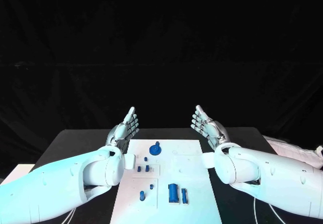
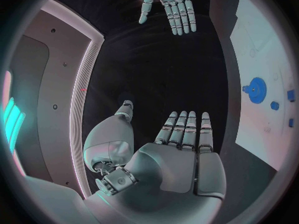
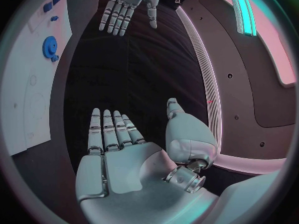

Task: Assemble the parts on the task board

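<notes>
The white task board (image 1: pixel 181 163) lies in the middle of the black table. A blue gear (image 1: pixel 155 149) stands near its far end, small blue pieces (image 1: pixel 143 168) sit further in, and longer blue parts (image 1: pixel 176 192) lie at its near end. My left hand (image 1: pixel 124 128) is raised flat above the board's far left corner, fingers straight and apart, holding nothing. My right hand (image 1: pixel 207 127) mirrors it above the far right corner, also flat and empty. The left wrist view shows the left hand (image 2: pixel 181 154), the gear (image 2: pixel 256 89) and the right hand (image 2: pixel 171 5). The right wrist view shows the right hand (image 3: pixel 115 154), the gear (image 3: pixel 49 47) and the left hand (image 3: pixel 127 5).
Black table (image 1: pixel 74 140) surface runs on both sides of the board. A white object (image 1: pixel 292 148) lies at the table's right edge. Both forearms hang over the board's near sides.
</notes>
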`<state>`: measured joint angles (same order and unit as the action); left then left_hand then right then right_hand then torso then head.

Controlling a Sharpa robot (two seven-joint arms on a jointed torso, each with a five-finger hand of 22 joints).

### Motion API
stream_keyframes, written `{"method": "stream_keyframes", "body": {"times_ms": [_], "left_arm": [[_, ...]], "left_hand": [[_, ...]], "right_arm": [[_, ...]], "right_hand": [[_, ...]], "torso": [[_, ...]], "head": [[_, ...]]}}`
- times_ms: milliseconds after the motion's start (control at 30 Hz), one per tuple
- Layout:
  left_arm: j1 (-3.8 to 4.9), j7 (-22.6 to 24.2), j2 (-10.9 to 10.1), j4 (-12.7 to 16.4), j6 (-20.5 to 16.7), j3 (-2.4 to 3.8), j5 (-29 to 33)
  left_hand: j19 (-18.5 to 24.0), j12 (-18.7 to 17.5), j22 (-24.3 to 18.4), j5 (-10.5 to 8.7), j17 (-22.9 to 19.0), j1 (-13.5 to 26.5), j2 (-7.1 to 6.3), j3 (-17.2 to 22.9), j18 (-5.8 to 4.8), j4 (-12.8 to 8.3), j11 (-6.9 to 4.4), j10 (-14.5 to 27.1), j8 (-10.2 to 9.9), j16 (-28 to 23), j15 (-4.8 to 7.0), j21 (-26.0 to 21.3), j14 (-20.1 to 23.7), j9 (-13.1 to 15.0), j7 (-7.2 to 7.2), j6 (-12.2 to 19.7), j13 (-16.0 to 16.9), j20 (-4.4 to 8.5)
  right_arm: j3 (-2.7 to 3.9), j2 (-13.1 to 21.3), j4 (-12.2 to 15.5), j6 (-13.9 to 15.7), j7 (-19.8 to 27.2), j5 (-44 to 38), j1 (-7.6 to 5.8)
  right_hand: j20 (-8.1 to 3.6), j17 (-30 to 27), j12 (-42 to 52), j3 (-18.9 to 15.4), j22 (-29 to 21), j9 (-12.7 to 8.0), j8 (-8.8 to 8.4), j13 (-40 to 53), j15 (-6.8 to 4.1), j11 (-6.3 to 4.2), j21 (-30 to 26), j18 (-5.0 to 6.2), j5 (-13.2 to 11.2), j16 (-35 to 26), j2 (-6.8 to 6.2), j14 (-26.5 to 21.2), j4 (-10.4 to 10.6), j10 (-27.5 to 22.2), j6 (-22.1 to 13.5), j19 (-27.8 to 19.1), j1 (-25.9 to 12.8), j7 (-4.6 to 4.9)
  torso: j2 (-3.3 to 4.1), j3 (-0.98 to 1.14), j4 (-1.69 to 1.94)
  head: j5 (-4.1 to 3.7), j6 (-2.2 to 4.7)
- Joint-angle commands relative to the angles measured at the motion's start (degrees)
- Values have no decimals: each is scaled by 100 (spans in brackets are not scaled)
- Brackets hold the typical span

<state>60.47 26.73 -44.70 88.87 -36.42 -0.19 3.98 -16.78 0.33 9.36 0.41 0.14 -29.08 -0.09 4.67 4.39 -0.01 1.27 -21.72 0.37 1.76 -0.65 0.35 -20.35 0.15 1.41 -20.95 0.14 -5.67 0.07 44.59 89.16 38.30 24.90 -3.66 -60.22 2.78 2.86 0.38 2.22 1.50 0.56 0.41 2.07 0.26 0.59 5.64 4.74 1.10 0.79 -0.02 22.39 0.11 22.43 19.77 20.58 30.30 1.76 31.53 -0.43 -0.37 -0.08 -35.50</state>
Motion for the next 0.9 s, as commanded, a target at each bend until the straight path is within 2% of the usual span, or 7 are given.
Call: {"method": "stream_keyframes", "body": {"times_ms": [33, 367, 400, 900], "left_arm": [[-23, 296, 1, 89, -725, 16, -380], [-30, 306, 1, 108, -769, 19, -398], [-30, 306, 1, 108, -769, 19, -398], [-30, 306, 1, 108, -769, 19, -398]], "left_hand": [[550, -33, -307, -41, -14, 952, 9, -467, -439, 1, -127, 713, -37, -176, 65, -35, 668, -15, -141, 687, -14, 567], [915, -33, -519, -41, -14, 1609, 9, -467, -439, 1, -127, 1204, -37, -176, 65, -35, 1129, -15, -141, 1160, -14, 567], [951, -33, -936, -41, -14, 1660, 9, -467, -439, 1, -127, 1239, -37, -176, 65, -35, 1163, -15, -141, 1198, -14, 567], [1264, -33, -936, -41, -14, 2241, 9, -467, -439, 1, -127, 1666, -37, -176, 65, -35, 1561, -15, -141, 1603, -14, 567]], "right_arm": [[-7, 9, 75, 577, 486, 362, 6], [-7, 10, 79, 582, 490, 366, 6], [-7, 10, 79, 582, 490, 366, 6], [-7, 10, 79, 582, 490, 366, 6]], "right_hand": [[-278, -286, -38, -222, -150, -56, -41, -207, -26, -59, -564, -474, -110, -79, 2, -733, -11, -733, -648, -675, -991, -176], [-278, -286, -38, -222, -150, -56, -41, -207, -26, -59, -564, -474, -110, -79, 2, -1240, -11, -1243, -1097, -1140, -1677, -176], [-278, -286, -38, -222, -150, -56, -41, -207, -26, -59, -564, -474, -110, -79, 2, -1277, -11, -1280, -1130, -1176, -1728, -176], [-278, -286, -38, -222, -150, -56, -41, -207, -26, -59, -564, -474, -110, -79, 2, -1727, -11, -1725, -1517, -1579, -2335, -176]], "torso": [[-35, 43, 37], [-35, 43, 37], [-35, 43, 37], [-35, 43, 37]], "head": [[8, 111], [8, 112], [8, 112], [8, 112]]}}
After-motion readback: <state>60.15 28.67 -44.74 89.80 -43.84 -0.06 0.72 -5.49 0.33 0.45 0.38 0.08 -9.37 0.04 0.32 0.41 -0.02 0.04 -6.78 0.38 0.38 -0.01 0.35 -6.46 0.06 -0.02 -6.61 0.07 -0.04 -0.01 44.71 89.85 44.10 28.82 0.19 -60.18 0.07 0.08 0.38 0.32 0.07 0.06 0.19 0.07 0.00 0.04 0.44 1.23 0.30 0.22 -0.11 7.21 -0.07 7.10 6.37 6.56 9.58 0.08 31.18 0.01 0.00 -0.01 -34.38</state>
